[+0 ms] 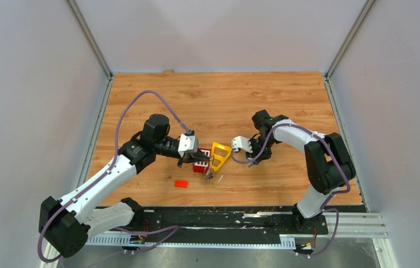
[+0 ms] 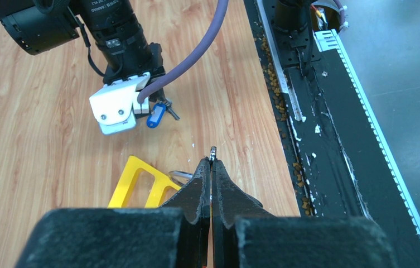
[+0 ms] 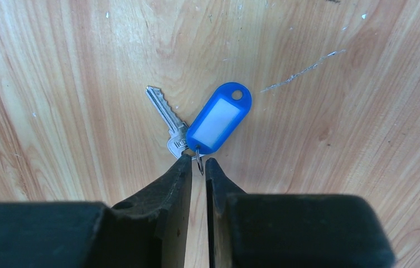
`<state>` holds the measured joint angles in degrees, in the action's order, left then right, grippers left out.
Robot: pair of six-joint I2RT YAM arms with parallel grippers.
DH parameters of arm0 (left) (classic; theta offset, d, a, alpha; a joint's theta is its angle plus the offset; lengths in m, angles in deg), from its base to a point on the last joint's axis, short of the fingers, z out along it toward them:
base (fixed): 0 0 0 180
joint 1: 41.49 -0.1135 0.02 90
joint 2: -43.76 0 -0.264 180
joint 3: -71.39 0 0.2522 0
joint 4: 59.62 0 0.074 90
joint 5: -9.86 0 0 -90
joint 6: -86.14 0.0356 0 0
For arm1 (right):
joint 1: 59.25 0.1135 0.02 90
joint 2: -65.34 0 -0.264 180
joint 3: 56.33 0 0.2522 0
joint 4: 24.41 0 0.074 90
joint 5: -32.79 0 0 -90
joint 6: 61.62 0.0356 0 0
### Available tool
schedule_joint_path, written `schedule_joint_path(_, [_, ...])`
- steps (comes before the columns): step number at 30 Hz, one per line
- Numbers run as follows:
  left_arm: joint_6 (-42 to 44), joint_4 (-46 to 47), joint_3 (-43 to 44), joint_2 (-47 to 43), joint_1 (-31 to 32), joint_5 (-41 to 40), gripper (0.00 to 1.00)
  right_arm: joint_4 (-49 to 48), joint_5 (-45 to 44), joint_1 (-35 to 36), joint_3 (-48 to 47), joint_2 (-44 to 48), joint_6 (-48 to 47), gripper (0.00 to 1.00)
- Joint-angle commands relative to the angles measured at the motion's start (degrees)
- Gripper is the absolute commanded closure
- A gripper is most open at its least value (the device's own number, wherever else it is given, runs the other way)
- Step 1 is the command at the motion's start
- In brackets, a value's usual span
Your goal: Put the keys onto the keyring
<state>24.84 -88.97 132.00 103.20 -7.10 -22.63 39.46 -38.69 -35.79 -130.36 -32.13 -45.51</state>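
Observation:
My left gripper (image 2: 212, 162) is shut on the keyring. A bit of silver ring (image 2: 213, 152) pokes out edge-on at the tips. A silver wire loop (image 2: 180, 176) shows beside the left finger; whether it is the same ring I cannot tell. In the top view this gripper (image 1: 207, 158) is raised near the yellow frame. A silver key (image 3: 165, 114) with a blue tag (image 3: 217, 118) lies on the wood. Its small wire ring (image 3: 198, 162) sits in the narrow gap of my right gripper (image 3: 199, 161), touching neither jaw. The tag also shows in the left wrist view (image 2: 156, 116).
A yellow triangular frame (image 1: 220, 153) lies between the two grippers, also in the left wrist view (image 2: 135, 181). A red block (image 1: 200, 166) sits below the left gripper and another (image 1: 181, 183) lies nearer the front. The black base rail (image 2: 319, 111) runs along the table's near edge.

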Motion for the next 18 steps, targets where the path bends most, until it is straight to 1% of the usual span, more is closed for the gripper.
schedule_joint_path(1, [0.64, 1.07, 0.61, -0.34, -0.21, 0.83, 1.00, -0.45, 0.08, -0.35, 0.07, -0.48, -1.55, 0.86])
schedule_joint_path(11, [0.60, 1.09, 0.59, -0.25, -0.24, 0.78, 1.00, 0.53, 0.64, -0.64, -0.35, -0.86, -1.61, 0.98])
schedule_joint_path(18, [0.73, 1.08, 0.55, -0.25, -0.22, 0.70, 1.00, 1.34, 1.91, -0.91, -0.79, -0.59, -0.98, 1.00])
